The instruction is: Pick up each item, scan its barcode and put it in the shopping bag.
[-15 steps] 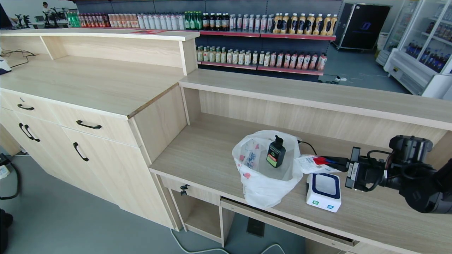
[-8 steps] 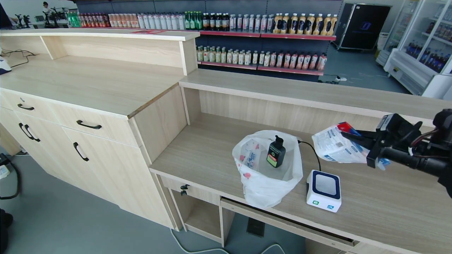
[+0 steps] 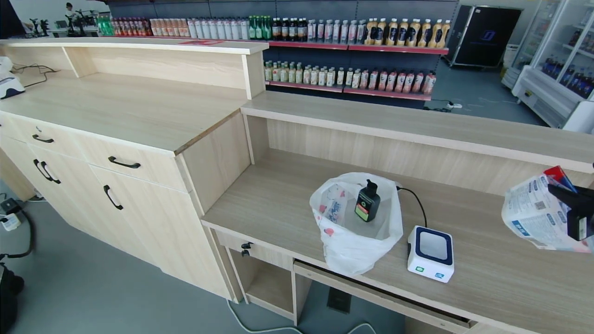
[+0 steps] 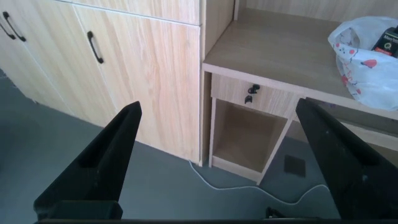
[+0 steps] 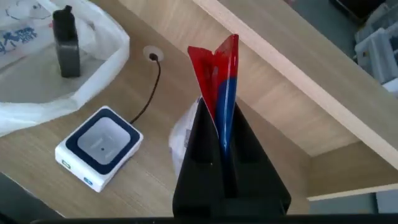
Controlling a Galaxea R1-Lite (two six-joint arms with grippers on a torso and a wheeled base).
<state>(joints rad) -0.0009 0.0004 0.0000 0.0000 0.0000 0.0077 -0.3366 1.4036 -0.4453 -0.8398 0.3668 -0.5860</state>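
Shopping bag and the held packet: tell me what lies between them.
In the head view, the white scanner and its black cable lie on the counter between the shopping bag and the packet.

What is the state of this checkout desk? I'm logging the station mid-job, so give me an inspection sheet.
Surface: wooden desk, lower level in use.
Job's things: packet lifted clear of the desk, to the right of the scanner; scanner lies flat beside the shopping bag; bag open, dark bottle standing inside.
Clutter: nothing seen.
Grippers: right gripper shut on the packet's red-blue end; left gripper open, raised above desk height, holding nothing.
Cables: black cable runs from the scanner to a hole in the desk; white cable on the floor.
Surroundings: drink shelves and fridges behind.
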